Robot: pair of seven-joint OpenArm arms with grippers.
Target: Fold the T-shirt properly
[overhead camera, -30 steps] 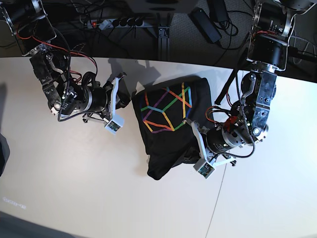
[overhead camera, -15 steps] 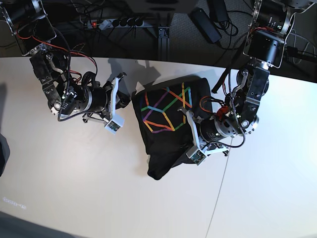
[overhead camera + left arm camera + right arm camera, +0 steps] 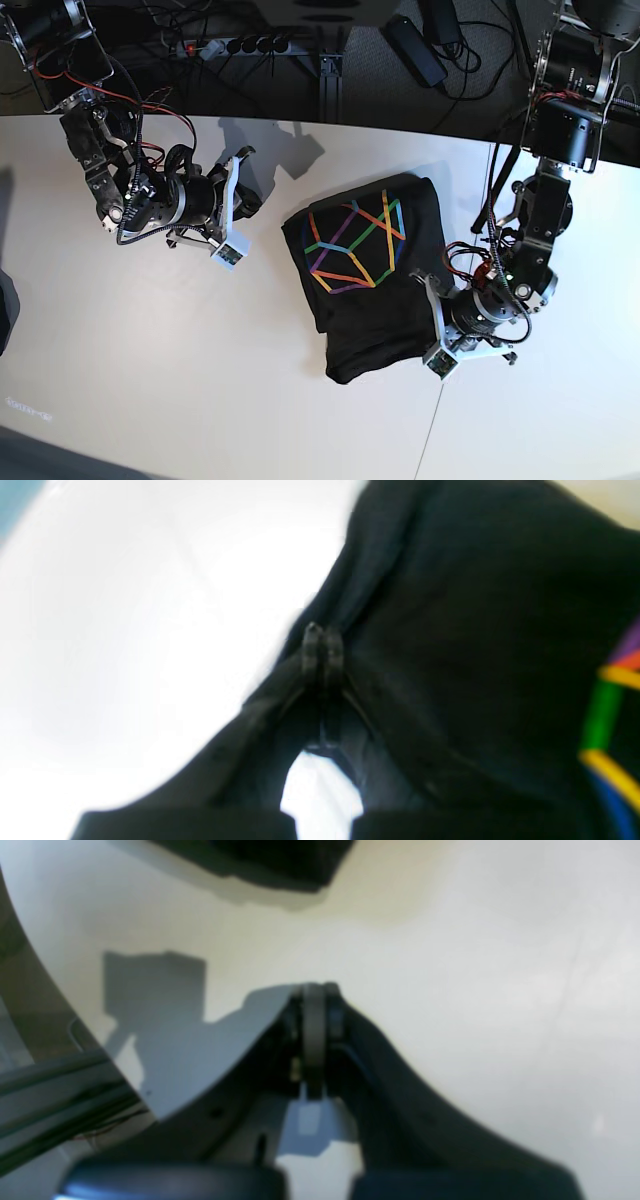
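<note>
— What is seen on the pale surface point(image 3: 200, 380)?
— The left pincer point(image 3: 322, 647) is seen pressed closed at the edge of the black T-shirt point(image 3: 375, 285); cloth is pinched in it. The shirt is laid folded mid-surface, print upward.
— And the right pincer point(image 3: 315, 1005)?
— It is closed on nothing, held over bare surface, well apart from the shirt.

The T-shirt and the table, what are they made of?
The T-shirt looks like soft black knit cloth, matte: it bunches and folds limply, and its coloured lines seem printed on. The table looks like a hard, smooth, pale board, perhaps laminate: it is flat, shows crisp shadows and a thin seam. Neither can be told for sure.
</note>
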